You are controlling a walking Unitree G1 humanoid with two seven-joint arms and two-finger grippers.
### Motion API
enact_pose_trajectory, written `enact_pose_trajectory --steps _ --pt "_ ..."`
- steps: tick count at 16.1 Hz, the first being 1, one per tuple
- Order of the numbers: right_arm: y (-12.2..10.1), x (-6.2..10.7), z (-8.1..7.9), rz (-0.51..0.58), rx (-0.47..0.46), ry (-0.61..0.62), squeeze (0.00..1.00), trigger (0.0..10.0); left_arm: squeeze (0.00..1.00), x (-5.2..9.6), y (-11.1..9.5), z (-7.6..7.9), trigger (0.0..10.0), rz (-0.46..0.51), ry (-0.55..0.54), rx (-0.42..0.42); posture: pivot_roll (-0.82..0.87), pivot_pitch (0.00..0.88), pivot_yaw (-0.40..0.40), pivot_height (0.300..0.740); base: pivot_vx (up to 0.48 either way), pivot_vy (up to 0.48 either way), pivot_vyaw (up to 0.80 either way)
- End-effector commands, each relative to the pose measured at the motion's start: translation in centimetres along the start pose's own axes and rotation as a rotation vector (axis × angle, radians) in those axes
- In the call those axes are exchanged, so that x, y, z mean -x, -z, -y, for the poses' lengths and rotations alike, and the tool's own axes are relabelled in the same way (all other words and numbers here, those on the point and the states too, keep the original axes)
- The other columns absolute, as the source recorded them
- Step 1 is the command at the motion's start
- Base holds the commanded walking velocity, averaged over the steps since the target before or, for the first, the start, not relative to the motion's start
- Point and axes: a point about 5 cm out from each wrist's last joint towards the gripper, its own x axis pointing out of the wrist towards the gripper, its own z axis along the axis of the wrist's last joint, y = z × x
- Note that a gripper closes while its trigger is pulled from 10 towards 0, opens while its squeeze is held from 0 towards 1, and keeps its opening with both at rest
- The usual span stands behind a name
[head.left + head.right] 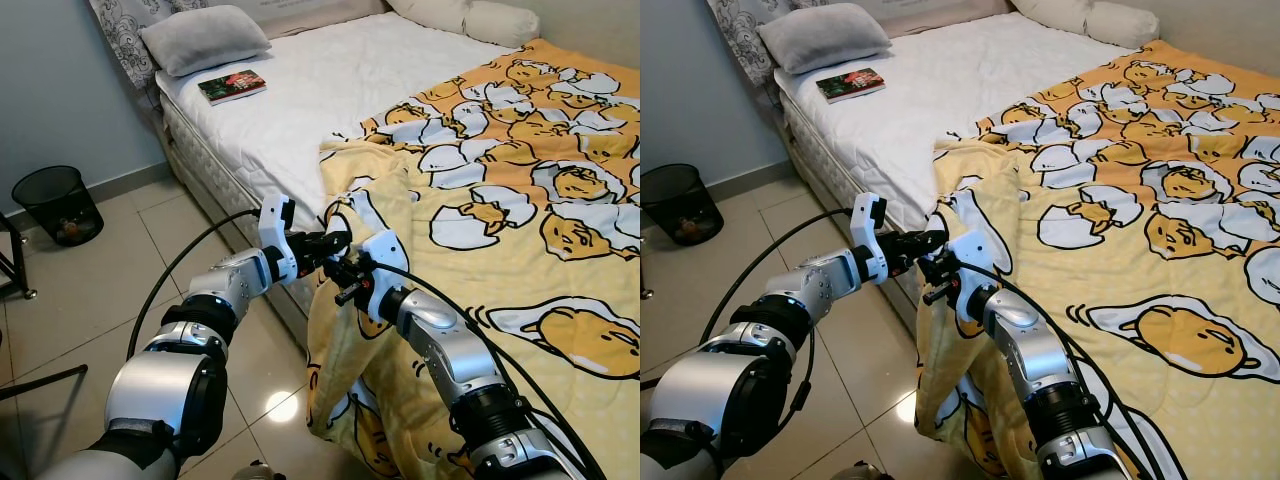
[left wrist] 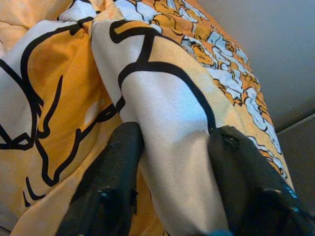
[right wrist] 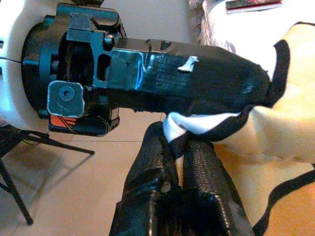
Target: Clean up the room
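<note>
A yellow blanket [image 1: 520, 200] printed with egg cartoons covers the right side of the bed [image 1: 330, 90], and its corner hangs down over the bed's near edge to the floor. My right gripper [image 3: 178, 140] is shut on the blanket's white, black-hemmed edge, just off the mattress side. My left gripper [image 1: 338, 240] is right above it, reaching in from the left. In the left wrist view its fingers [image 2: 118, 162] stand apart with a loose fold of the blanket [image 2: 167, 98] lying between them.
A book [image 1: 232, 86] and a grey pillow [image 1: 205, 38] lie at the head of the bed, with white pillows [image 1: 470, 15] further right. A black waste bin [image 1: 58, 205] stands by the wall. Black furniture legs [image 1: 15, 265] are at the far left on the tiled floor.
</note>
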Motion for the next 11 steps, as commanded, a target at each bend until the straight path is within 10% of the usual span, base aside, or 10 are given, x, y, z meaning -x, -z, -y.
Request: enact_pose_trajectory --steps 1,6,7,8,9,11 --pt "-0.56 0.07 -0.1 0.03 0.019 -0.007 0.0 0.0 0.0 0.13 -0.45 -0.16 0.0 -0.007 -0.009 -0.016 -0.06 0.0 0.056 0.74 0.0 0.0 0.0" --pt "-0.53 0.0 -0.15 0.026 0.011 -0.015 0.0 0.2 0.0 0.26 -0.4 -0.34 0.0 -0.008 -0.014 -0.007 -0.06 0.0 0.056 0.74 0.0 0.0 0.0" --pt "-0.49 0.03 -0.16 0.017 -0.007 -0.017 0.0 10.0 0.0 0.3 -0.46 -0.39 0.0 -0.005 -0.016 -0.004 -0.06 0.0 0.056 0.74 0.0 0.0 0.0" --pt "-0.48 0.06 -0.24 0.015 -0.033 -0.032 0.0 10.0 0.0 0.35 -0.52 -0.44 0.0 -0.003 -0.018 -0.003 -0.06 0.0 0.056 0.74 0.0 0.0 0.0" --pt "-0.48 0.07 -0.39 0.015 -0.036 -0.054 1.0 10.0 0.0 0.39 -0.6 -0.5 0.0 0.002 -0.022 -0.002 -0.06 0.0 0.056 0.74 0.0 0.0 0.0" --pt "-0.48 0.17 -0.65 0.018 -0.037 -0.084 1.0 10.0 0.0 0.44 -0.94 -0.58 0.0 0.018 -0.036 -0.001 -0.06 0.0 0.057 0.74 0.0 0.0 0.0"
